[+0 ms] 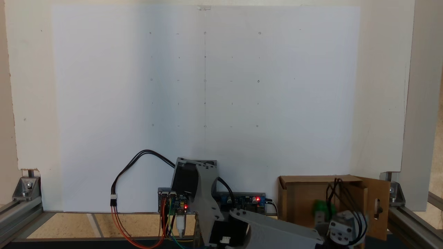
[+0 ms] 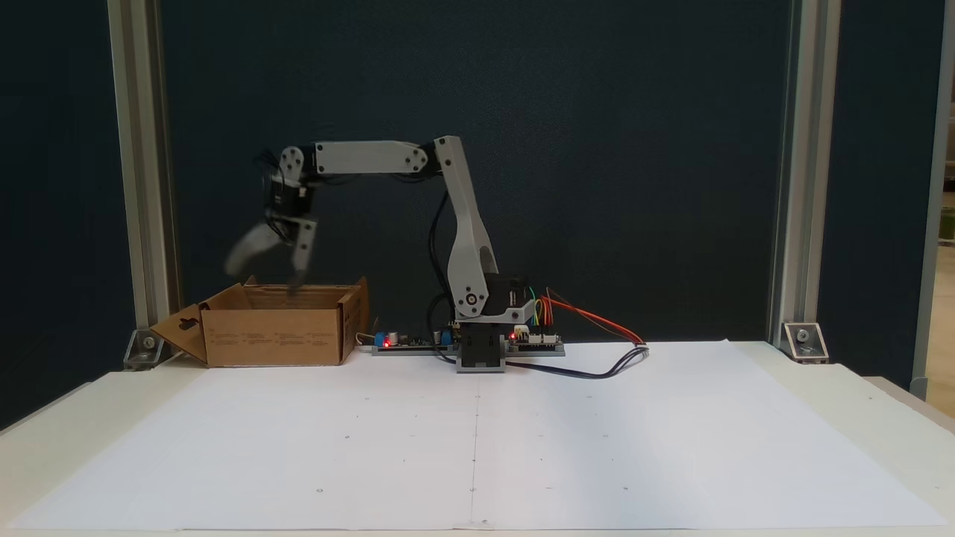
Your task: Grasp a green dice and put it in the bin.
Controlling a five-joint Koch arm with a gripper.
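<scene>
The green dice (image 1: 324, 206) is a blurred green patch inside the outline of the bin (image 1: 300, 197), right beside the tip of my gripper (image 1: 321, 218). From the side, the gripper (image 2: 265, 274) hangs just above the open top of the brown cardboard bin (image 2: 272, 335). Its jaws are partly open, and the left one is smeared by motion. Nothing shows between them there, so the gripper is open. I cannot tell whether the dice still touches a finger.
The arm's base and circuit boards (image 2: 477, 343) stand beside the bin, with looped cables (image 2: 597, 350) on the white paper sheet (image 2: 477, 432). Aluminium frame posts (image 2: 142, 186) rise close behind the bin. A bin flap with a slot cutout (image 1: 378, 205) stands outward.
</scene>
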